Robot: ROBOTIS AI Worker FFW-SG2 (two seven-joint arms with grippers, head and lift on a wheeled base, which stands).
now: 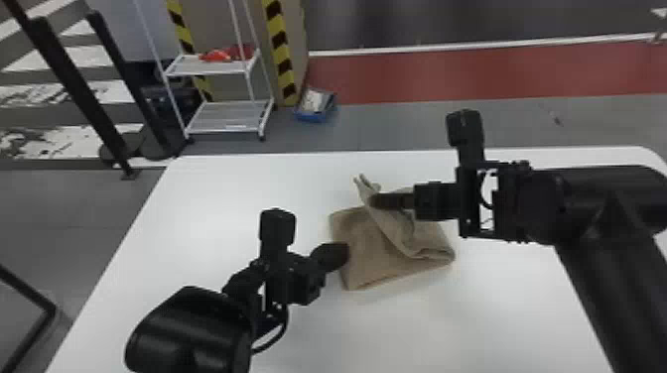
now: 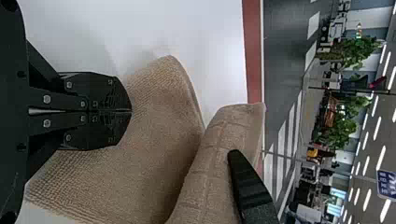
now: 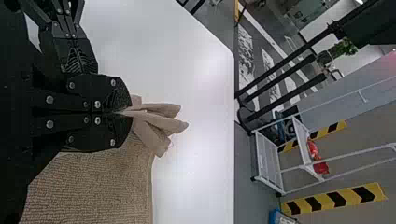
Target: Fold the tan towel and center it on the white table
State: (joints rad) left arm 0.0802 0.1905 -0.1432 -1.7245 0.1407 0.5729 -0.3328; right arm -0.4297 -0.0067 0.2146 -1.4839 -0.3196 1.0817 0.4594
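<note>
The tan towel (image 1: 367, 253) lies partly folded on the white table (image 1: 208, 198), a raised flap crossing its top. My right gripper (image 1: 379, 200) is over the flap, and in the right wrist view the right gripper (image 3: 123, 113) is shut on bunched towel (image 3: 159, 122) that sticks out past its tips. My left gripper (image 1: 342, 255) is at the towel's left edge. Seen from the left wrist, the left gripper (image 2: 130, 111) has its fingers shut on the towel, with cloth held between them.
Behind the table stand a white wheeled shelf (image 1: 223, 114) with red items and a blue bin (image 1: 316, 106) on the floor. Black posts (image 1: 84, 94) rise at the back left. The right forearm extends above the table's right side.
</note>
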